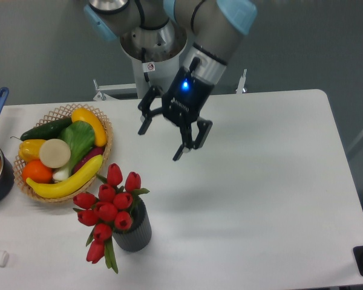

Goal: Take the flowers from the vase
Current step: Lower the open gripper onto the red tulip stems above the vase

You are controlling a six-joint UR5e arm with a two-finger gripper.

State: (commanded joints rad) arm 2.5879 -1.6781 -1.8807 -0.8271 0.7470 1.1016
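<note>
Black end effector (160, 144) tilted, fingers apart

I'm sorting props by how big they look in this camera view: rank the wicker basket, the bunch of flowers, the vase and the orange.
1. wicker basket
2. flowers
3. vase, partly hidden by the blooms
4. orange

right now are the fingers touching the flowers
Apart. The fixed camera shows the open gripper up and to the right of the flowers, with bare white table visible between them.
</note>
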